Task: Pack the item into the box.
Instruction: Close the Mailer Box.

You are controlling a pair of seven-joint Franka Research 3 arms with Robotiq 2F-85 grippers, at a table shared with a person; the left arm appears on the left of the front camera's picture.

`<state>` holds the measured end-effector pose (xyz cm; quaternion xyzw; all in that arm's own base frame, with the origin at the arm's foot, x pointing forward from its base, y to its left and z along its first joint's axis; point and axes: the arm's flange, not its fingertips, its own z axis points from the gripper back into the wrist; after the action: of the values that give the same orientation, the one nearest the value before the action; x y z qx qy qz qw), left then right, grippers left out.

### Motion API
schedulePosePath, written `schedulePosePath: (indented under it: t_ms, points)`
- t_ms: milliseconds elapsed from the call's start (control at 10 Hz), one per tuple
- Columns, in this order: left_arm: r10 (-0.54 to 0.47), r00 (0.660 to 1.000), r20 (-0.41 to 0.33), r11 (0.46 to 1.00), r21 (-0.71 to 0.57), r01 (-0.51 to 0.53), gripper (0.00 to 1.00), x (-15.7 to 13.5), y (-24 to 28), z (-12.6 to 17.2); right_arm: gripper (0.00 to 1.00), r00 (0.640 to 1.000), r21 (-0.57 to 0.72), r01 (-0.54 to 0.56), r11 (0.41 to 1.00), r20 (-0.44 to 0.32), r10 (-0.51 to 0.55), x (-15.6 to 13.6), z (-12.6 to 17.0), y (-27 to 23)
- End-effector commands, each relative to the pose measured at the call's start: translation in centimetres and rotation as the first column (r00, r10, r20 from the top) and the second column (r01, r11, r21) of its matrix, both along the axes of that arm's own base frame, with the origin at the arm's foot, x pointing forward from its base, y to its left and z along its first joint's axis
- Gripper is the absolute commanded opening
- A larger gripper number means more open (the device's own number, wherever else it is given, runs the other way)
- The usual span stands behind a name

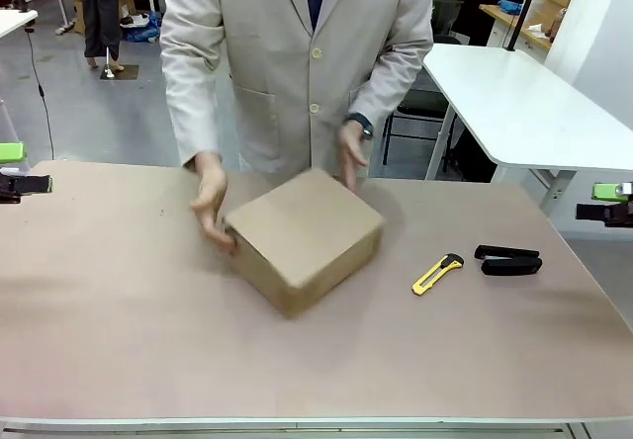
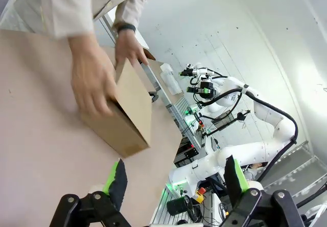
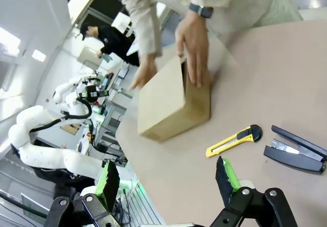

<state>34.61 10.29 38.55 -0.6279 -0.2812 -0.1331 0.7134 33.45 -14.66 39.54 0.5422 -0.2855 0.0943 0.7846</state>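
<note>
Grippers first: my left gripper [image 2: 173, 178] hangs with its fingers spread and nothing between them, parked at the far left edge of the table [image 1: 119, 340], and my right gripper [image 3: 168, 178] is likewise spread and empty at the far right edge. Both sit well apart from the work. The box [image 1: 302, 236] lies near the middle of the table, slightly left of centre, turned so a corner points toward my side; its top looks closed. The person's hands hold it, one hand [image 1: 210, 202] on its left face and the other hand [image 1: 350, 154] at its far right corner. I cannot see the pouch anywhere; I judge it may already be inside, but the closed cardboard hides that. From the left gripper the box lies to the right and a little farther off; from the right gripper it lies well to the left, beyond the yellow knife [image 1: 437, 273] and the black stapler [image 1: 509, 260]. Neither arm is clearly nearer. The tabletop is flat, matte pinkish-brown. Beyond it are white tables and a grey floor.
</note>
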Motion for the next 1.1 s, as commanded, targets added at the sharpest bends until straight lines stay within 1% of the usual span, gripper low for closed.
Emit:
schedulePosePath:
  t_ms: [0,1000]
  points:
    - [0.004,1.0,0.014,1.0,0.002,-0.004,1.0,-0.29,-0.07,-0.16,1.0,1.0,-0.001,0.007,1.0,0.02,-0.007,-0.02,-0.11,0.26]
    - [0.004,1.0,0.014,1.0,0.002,-0.004,1.0,-0.29,-0.07,-0.16,1.0,1.0,-0.001,0.007,1.0,0.02,-0.007,-0.02,-0.11,0.26]
